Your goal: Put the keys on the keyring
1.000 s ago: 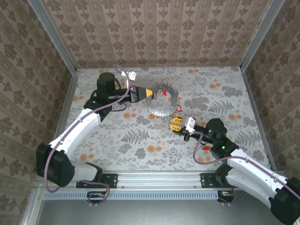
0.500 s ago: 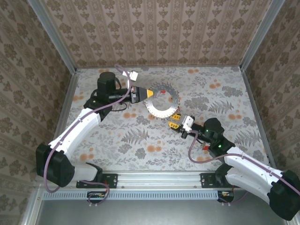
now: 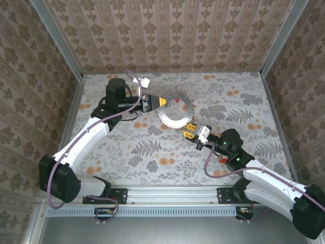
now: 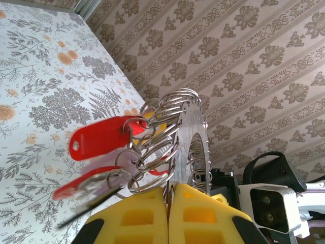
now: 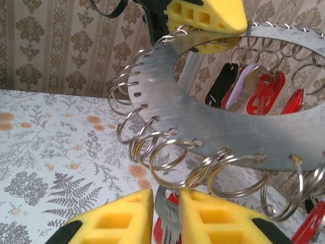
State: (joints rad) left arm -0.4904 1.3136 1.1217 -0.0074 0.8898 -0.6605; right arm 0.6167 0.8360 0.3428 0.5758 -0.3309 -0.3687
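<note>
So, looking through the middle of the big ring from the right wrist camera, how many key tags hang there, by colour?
Seen through the keyring opening:
Black tags: 1
Lilac tags: 1
Red tags: 2
Total: 4, though overlap may hide more.

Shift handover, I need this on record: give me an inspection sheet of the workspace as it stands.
Surface: floral table cover, flat.
Job's things: keyring lifted off the table; red keys and a black key hang from its small rings.
Clutter: a red item on the table by the right arm.
End effectors: left end effector shut on keyring rim; right end effector part open at a key near the ring.
Cables: purple cables along both arms.
Surroundings: patterned walls on three sides.
</note>
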